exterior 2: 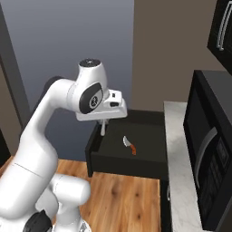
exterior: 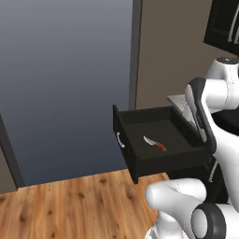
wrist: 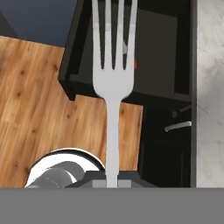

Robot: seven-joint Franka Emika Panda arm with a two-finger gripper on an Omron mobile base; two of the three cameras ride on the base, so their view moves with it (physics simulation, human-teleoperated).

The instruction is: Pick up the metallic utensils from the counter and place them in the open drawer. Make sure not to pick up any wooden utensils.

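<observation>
My gripper (exterior 2: 103, 123) is shut on the handle of a silver fork (wrist: 113, 74), one of the metallic utensils. In the right base view the fork (exterior 2: 103, 130) hangs down over the front left corner of the open drawer (exterior 2: 129, 165). Inside this black drawer (exterior: 125, 148) lies the small knife (exterior: 155, 144) with a silver blade and an orange-red handle (exterior 2: 130, 145). In the hand view the fork's tines point over the drawer (wrist: 157, 52). The marble counter (exterior 2: 177, 149) runs along the drawer's right side. The wooden utensils are out of view.
A black microwave-like appliance (exterior 2: 210, 145) stands on the counter at the right. Black upper cabinets with bar handles (exterior 2: 220, 27) hang above. Wooden floor (exterior: 70, 205) lies below the drawer, and a grey wall (exterior: 65, 70) is behind it.
</observation>
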